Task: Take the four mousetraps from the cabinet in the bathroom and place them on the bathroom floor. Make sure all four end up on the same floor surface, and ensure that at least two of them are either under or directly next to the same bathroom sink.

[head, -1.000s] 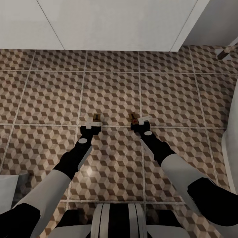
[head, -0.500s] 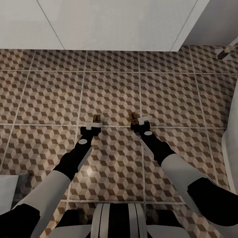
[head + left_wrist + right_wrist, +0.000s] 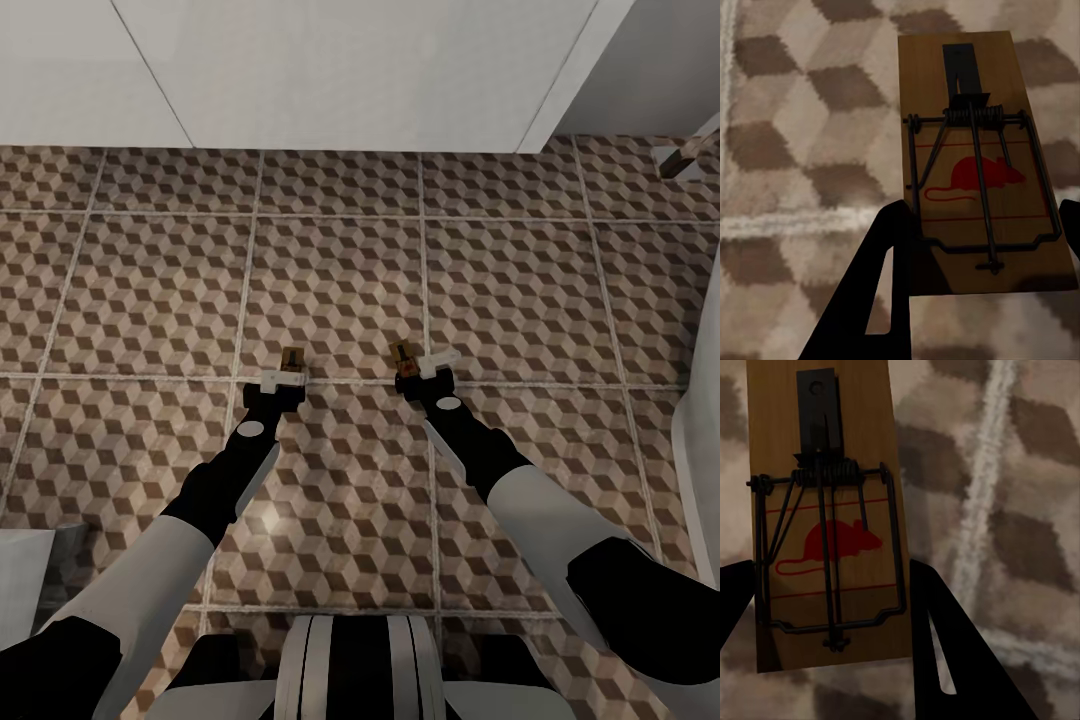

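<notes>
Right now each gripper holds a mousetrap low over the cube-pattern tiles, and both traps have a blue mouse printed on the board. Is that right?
Not quite: the printed mouse is red, not blue. The left wrist view shows it on the left mousetrap, the right wrist view on the right mousetrap. The rest stands: the left gripper and right gripper each hold a trap over the bathroom floor.

Premises are identified as a domestic bathroom. The floor [image 3: 340, 270] is laid in large square tiles printed with a brown, beige and white cube pattern, divided by pale grout lines. A white panelled unit [image 3: 330, 70] is mounted along the far wall. A curved white fixture [image 3: 700, 400] is seen at the right edge.
</notes>
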Robot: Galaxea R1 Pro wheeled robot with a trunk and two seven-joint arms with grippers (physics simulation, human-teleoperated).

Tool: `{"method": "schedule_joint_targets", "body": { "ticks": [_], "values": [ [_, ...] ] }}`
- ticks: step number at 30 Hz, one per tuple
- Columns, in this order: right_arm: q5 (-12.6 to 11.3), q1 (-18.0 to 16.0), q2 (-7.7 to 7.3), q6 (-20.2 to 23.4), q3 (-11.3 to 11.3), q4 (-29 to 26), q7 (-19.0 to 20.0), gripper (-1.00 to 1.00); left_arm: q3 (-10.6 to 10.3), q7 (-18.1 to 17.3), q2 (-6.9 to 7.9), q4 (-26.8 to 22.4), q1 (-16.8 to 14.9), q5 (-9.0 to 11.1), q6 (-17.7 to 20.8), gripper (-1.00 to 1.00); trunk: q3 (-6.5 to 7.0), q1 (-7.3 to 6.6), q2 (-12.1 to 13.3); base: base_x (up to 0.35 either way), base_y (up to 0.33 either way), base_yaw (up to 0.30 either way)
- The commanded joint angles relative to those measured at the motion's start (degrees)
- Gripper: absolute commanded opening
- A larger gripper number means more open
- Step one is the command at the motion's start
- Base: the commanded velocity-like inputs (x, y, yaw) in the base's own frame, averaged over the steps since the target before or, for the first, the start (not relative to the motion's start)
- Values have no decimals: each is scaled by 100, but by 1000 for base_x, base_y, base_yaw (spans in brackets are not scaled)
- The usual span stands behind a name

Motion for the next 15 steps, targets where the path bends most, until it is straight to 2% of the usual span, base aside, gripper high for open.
{"method": "schedule_joint_targets", "body": {
  "ticks": [1,15],
  "values": [
    [-80,-4,-6,19,42,-9,-46,-100,-24,54,5,-9,-3,51,24,-100,-3,-1,-1,0,0,0],
    [-80,-2,-16,19,42,7,-37,-100,-22,62,4,-3,140,50,24,-100,-3,-1,-1,0,0,0]
  ]
}}
